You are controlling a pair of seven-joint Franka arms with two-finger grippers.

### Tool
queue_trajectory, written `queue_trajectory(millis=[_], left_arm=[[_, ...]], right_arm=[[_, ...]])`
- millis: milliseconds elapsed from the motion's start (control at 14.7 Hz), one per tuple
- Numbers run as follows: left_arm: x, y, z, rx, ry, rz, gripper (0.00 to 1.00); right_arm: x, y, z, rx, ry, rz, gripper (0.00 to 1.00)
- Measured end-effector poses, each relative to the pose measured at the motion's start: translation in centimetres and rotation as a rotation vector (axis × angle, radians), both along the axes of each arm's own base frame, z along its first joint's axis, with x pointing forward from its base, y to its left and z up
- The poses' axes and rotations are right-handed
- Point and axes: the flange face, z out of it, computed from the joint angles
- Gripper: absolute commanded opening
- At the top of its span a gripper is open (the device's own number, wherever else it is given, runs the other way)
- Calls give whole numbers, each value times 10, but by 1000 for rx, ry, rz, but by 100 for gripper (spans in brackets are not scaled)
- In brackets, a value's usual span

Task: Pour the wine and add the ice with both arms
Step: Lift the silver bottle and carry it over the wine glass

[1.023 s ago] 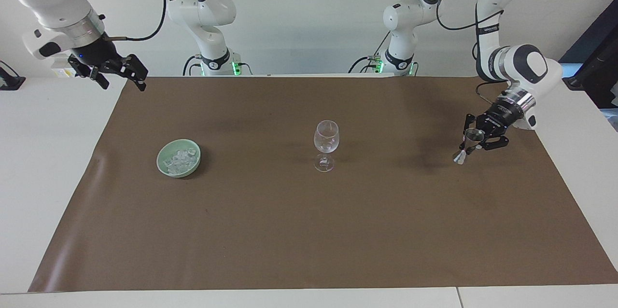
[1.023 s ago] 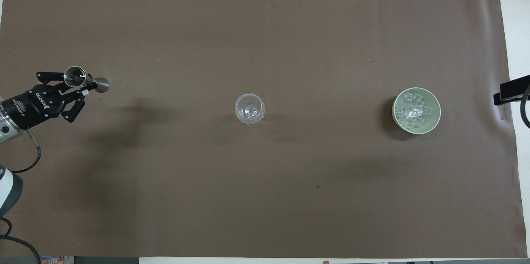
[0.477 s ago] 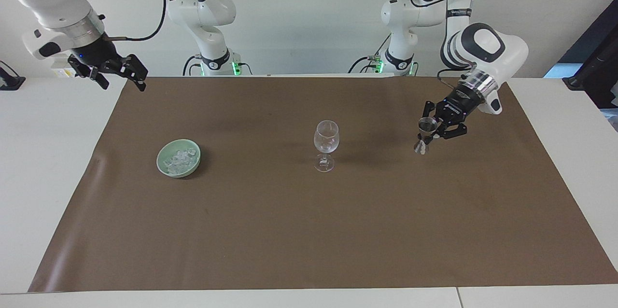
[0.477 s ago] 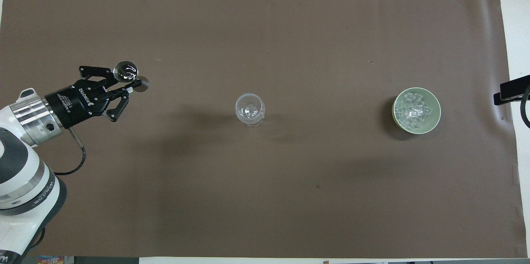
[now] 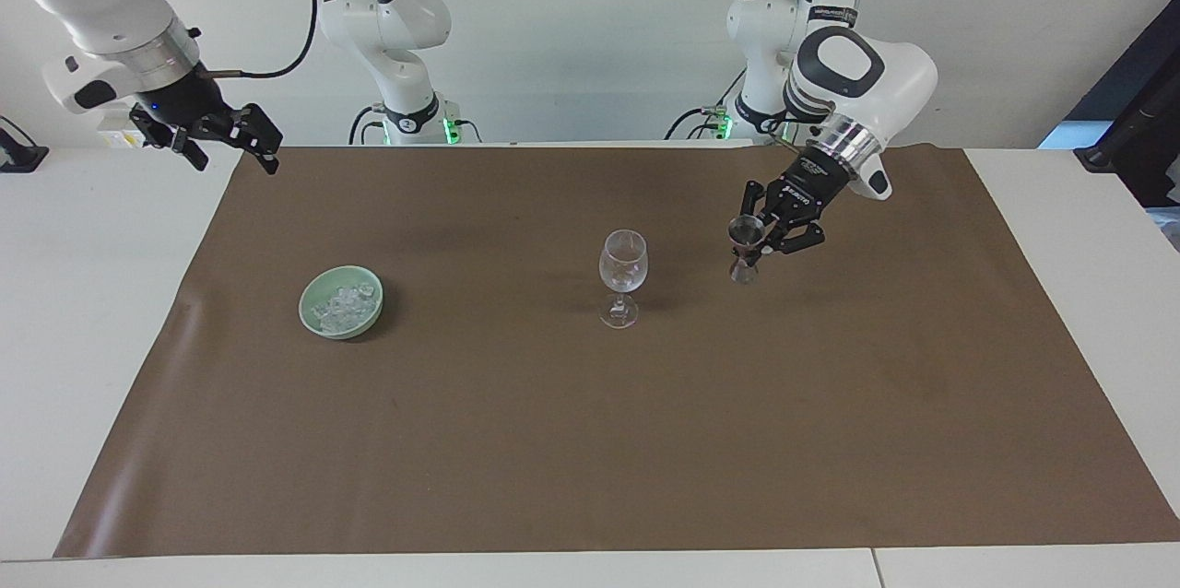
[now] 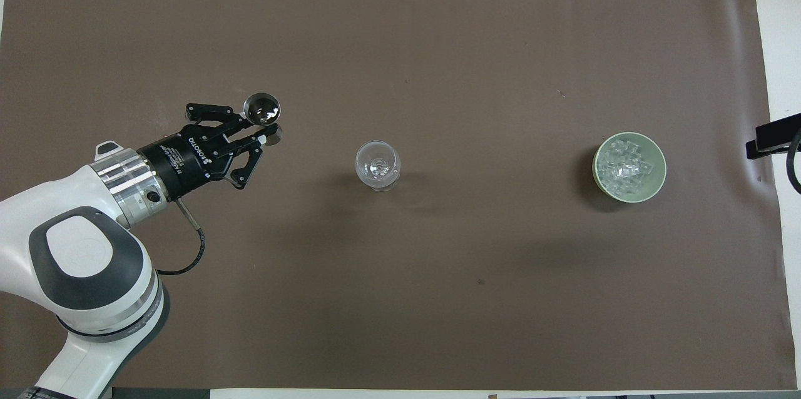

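Facing view first: we have the left tool (image 5: 758, 241) up in the air over the brown mat (image 5: 590, 441), toward the left arm's end of the bench (image 5: 83, 311), and it is pinching a small metal jigger (image 5: 745, 249) at its narrow waist. The jigger stands close to upright, its wide cup on top, and hangs just beside the wine glass (image 5: 623, 277) without touching it. The wine glass stands upright on its foot near the middle of the mat, clear and with nothing visible in it.

Toward the right arm's end we see the pale green bowl (image 5: 342, 301) resting on the mat, and the ice (image 5: 344, 304) sits heaped inside it, a whitish glassy pile of small cubes. The bowl is well apart from the glass.

The right tool (image 5: 230, 145) hangs high above the mat's corner nearest the robots, its fingers spread wide and holding nothing; that arm waits.

From overhead we look straight down into the jigger's (image 6: 262, 109) round cup at the tip of the left tool (image 6: 263, 130), with the glass (image 6: 378, 165) and the bowl of ice (image 6: 627, 164) in a line along the mat.
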Motion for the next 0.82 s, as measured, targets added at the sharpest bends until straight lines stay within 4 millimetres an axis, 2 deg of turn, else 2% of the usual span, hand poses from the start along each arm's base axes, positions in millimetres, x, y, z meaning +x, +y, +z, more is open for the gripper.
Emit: queue_trajectory(millis=[205,477,818], left_arm=[[-3,-24,7,11,-14,-28,0],[-12,-58,8,117,-58,-137,0],[-16,-78,9,229,-116,-213,0]], right_arm=[[0,0,0,0,0,0,100],[0,0,0,0,0,0,100],[0,0,0,0,0,0,100]])
